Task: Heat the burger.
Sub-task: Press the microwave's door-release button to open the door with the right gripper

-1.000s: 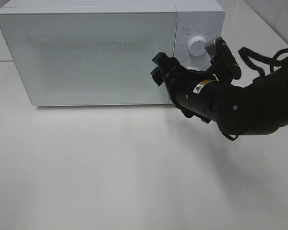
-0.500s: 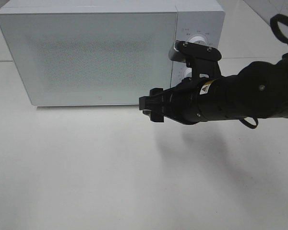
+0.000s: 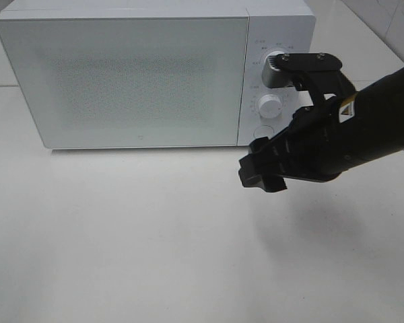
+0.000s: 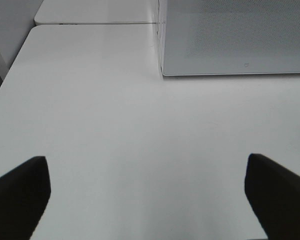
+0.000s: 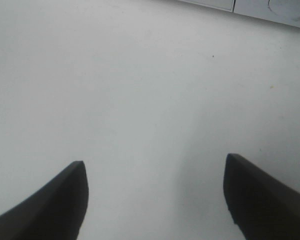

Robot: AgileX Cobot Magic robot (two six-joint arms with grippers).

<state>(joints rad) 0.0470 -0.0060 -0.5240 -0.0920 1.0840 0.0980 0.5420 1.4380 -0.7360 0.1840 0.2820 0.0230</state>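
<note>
Before the microwave (image 3: 121, 74), the right claw (image 3: 261, 178) gapes wide, holding nothing.

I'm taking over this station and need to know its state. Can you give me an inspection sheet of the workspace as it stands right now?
Surface: white table; only the microwave is seen standing on it.
Job's things: burger not in view; microwave at the back, door shut and too frosted to see inside.
Clutter: nothing seen.
Grippers: right gripper open and empty, above the table in front of the control panel; left gripper open and empty, over the table, facing the microwave's left front corner.
Cables: nothing seen.
Surroundings: pale tiled surface beyond the table's far right corner.
</note>
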